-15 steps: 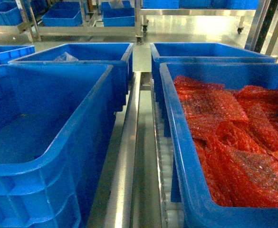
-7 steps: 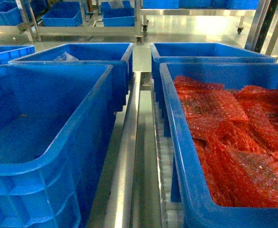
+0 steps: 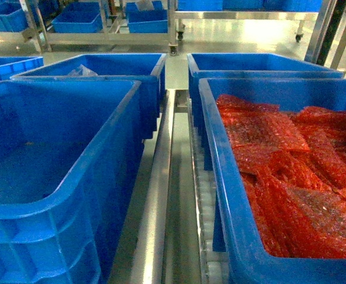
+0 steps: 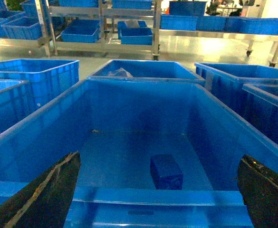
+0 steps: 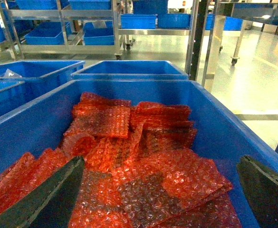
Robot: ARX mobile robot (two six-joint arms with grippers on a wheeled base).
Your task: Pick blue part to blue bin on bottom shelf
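Though unlabelled, blue part (image 4: 166,171) in bin (image 4: 129,199).

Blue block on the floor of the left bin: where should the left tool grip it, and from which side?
Probably from straight above. The blue block lies alone on the floor of the blue bin, clear of the walls, so the high rim blocks any side approach. Close across its two longer side faces, the narrower span. The left tool is open, above the near rim.

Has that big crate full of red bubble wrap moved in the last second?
No. The red-wrap crate sits in the same place against the steel rail beside it.
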